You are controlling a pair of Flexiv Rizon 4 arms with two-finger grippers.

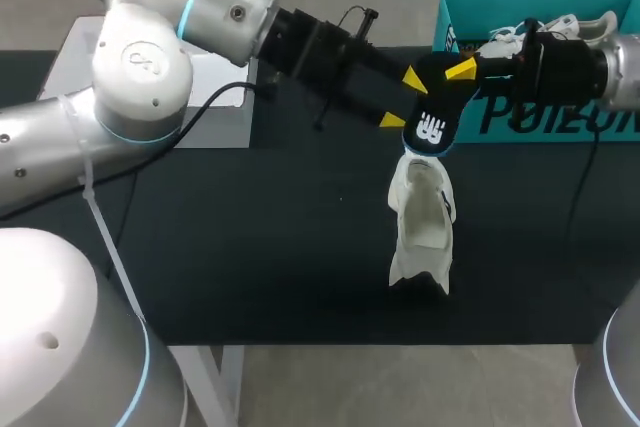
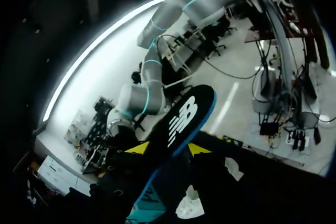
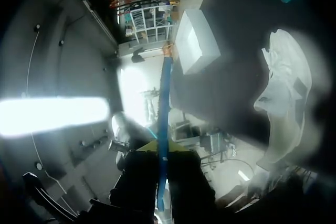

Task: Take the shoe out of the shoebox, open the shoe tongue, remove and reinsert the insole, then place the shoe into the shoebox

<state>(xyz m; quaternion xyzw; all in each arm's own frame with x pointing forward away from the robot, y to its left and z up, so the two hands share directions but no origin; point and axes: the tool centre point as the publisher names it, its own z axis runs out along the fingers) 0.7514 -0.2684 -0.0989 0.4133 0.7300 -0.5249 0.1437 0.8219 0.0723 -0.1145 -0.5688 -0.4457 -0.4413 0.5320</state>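
A black insole (image 1: pixel 432 127) with a blue edge hangs in the air above the white shoe (image 1: pixel 422 217), which lies on the dark table. My right gripper (image 1: pixel 452 75) comes in from the right and is shut on the insole's upper end. In the right wrist view the insole (image 3: pixel 164 108) runs edge-on out from between the pinched tips of the right gripper (image 3: pixel 159 148), with the shoe (image 3: pixel 286 87) off to the side. My left gripper (image 1: pixel 402 99) is open beside the insole. In the left wrist view its tips (image 2: pixel 168 149) stand apart on either side of the insole (image 2: pixel 181 124).
The teal shoebox (image 1: pixel 540 117) stands at the back right, behind my right gripper. A white box lies at the back left under my left arm. The table's front edge runs just below the shoe.
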